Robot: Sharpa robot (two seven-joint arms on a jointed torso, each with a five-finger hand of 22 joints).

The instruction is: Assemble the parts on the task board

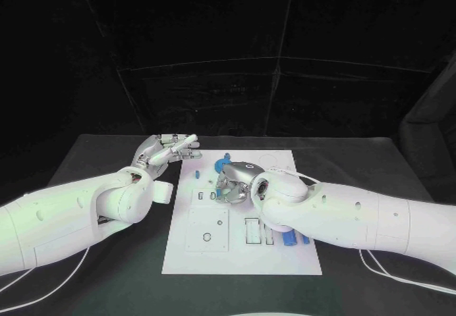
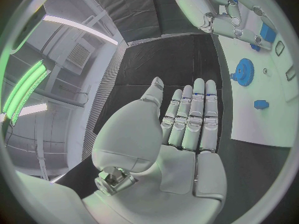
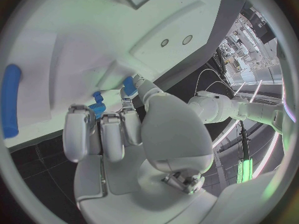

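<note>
We see the white task board [image 1: 242, 257] lying in the middle of the black desk [image 1: 361, 155], with small blue parts on it. Our right hand [image 1: 236, 183] is down over the upper middle of the board, its fingers [image 3: 112, 134] curled in close together. In the right wrist view a small blue block sits right at the fingertips, touching them, with a blue toothed part on the board beyond the fingers. We cannot tell for certain whether the fingers actually pinch the block or merely press against it. A long blue bar [image 3: 9, 100] lies on the board well apart from that hand.

Our left hand [image 1: 167, 153] hovers at the far left edge of the board, off its corner, above the desk. Its fingers [image 2: 194, 117] are stretched out straight and side by side, the thumb standing a little apart, and there is nothing in them. From the left wrist view a blue gear [image 2: 243, 72] stands on the board beyond the fingertips, not touching them, and a small blue block [image 2: 261, 104] lies near it, closer to the board's edge.

In the head view two blue bars [image 1: 294, 238] lie side by side at the near right part of the board, partly under our right forearm. The board also carries several cut-out slots and recesses [image 1: 211, 236] in its near left half; those we can make out have no parts in them.
</note>
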